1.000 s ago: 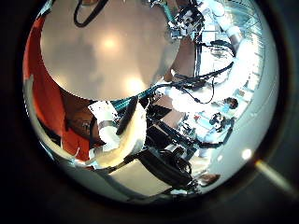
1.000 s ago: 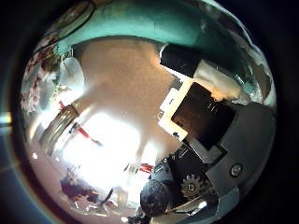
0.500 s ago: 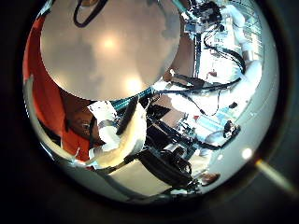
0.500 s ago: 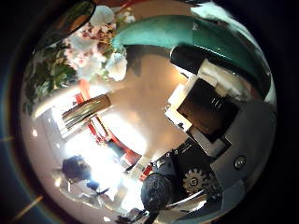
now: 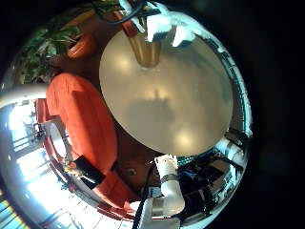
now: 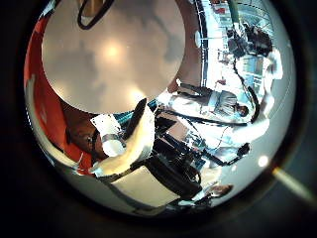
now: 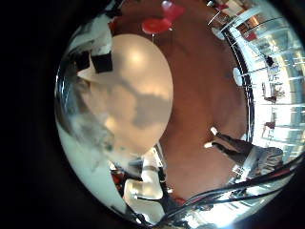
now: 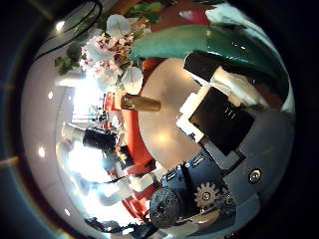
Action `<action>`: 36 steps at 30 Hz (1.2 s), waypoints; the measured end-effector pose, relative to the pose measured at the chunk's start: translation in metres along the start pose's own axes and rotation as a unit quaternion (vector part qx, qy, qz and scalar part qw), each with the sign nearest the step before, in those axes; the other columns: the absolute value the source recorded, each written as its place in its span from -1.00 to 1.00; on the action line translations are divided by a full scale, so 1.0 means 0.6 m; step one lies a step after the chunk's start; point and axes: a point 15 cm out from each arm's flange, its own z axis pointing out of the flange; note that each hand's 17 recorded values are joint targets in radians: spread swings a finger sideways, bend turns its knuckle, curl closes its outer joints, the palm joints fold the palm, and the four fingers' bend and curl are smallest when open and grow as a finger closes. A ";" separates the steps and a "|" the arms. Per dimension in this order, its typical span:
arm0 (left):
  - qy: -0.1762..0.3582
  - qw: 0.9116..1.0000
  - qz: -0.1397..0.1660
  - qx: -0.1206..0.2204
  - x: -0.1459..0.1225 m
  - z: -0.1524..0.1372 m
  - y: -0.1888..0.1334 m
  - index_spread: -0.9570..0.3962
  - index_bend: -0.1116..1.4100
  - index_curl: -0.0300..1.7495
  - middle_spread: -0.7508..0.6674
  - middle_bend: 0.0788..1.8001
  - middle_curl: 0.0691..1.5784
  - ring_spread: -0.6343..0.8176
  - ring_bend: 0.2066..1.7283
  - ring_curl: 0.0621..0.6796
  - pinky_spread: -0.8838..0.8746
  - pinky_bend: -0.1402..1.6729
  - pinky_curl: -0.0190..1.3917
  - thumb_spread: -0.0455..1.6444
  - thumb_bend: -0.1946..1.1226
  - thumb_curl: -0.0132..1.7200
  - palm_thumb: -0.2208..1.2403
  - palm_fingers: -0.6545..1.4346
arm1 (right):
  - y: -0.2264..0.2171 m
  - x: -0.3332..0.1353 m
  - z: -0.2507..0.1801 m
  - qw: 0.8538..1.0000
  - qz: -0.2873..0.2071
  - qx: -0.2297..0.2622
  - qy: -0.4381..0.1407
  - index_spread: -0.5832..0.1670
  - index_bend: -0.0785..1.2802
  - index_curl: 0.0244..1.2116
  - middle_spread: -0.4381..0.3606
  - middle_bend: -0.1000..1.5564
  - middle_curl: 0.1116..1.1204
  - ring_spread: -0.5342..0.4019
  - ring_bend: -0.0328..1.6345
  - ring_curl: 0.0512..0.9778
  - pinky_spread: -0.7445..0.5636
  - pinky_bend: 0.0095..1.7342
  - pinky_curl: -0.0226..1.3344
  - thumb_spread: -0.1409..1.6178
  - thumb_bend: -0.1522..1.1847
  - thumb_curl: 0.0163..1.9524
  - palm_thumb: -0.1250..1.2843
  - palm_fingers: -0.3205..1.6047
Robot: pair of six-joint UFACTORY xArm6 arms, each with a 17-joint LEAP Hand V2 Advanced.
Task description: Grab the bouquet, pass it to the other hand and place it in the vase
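Note:
In the right thumb side palm view the bouquet's pale flowers (image 8: 110, 55) and its long cone wrap (image 8: 214, 45) lie close along my right hand's fingers (image 8: 224, 110), which curl against the wrap. The vase (image 8: 140, 103) stands on the round table (image 8: 169, 124) beyond the flowers. In the left little finger side palm view the vase (image 5: 145, 50) stands at the table's far edge (image 5: 176, 95), with a hand (image 5: 160, 19) just over it. My left hand (image 5: 167, 191) is away from the vase, its fingers relaxed and holding nothing. The flowers are a blur in the right little finger side palm view (image 7: 95, 129).
A curved sofa (image 5: 81, 124) hugs one side of the table. Chairs (image 7: 162, 17) stand on the floor beyond the table. The left thumb side palm view shows the tabletop (image 6: 109, 50), my left fingers (image 6: 129, 149) and the other arm (image 6: 213, 99).
The right palm view has swung: the flowers moved up toward the middle and the vase now lies near them. In the left thumb view the other arm moved across beyond the table; the left hand barely moved.

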 end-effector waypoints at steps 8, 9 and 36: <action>0.169 0.982 -0.007 0.089 0.050 -0.063 -0.036 0.34 -0.60 -0.51 0.27 -0.78 -0.60 0.39 -0.65 -0.58 0.40 -0.64 -0.51 0.50 -0.73 -0.64 -0.28 -0.01 | 0.008 -0.024 -0.085 0.989 -0.006 0.078 -0.125 -0.10 0.75 0.53 -0.22 0.74 0.39 -0.25 0.77 0.36 -0.11 0.60 0.04 0.17 -0.61 0.05 0.79 0.51; 0.198 0.975 -0.008 0.104 0.056 -0.078 -0.039 0.35 -0.60 -0.51 0.26 -0.78 -0.59 0.39 -0.65 -0.58 0.40 -0.64 -0.51 0.50 -0.73 -0.64 -0.28 -0.01 | 0.010 -0.028 -0.085 0.988 -0.016 0.078 -0.133 -0.09 0.75 0.53 -0.21 0.75 0.38 -0.25 0.77 0.36 -0.11 0.59 0.05 0.17 -0.61 0.06 0.79 0.50; 0.513 0.839 0.013 0.183 0.117 -0.148 -0.058 0.59 -0.65 -0.59 0.37 -0.81 -0.56 0.42 -0.49 -0.52 0.41 -0.51 -0.45 0.29 -0.74 -0.62 -0.41 -0.16 | 0.063 -0.196 0.144 0.856 -0.097 0.016 -0.507 -0.04 0.80 0.47 -0.18 0.79 0.28 -0.24 0.79 0.35 -0.10 0.46 0.30 0.14 -0.64 0.33 0.73 0.51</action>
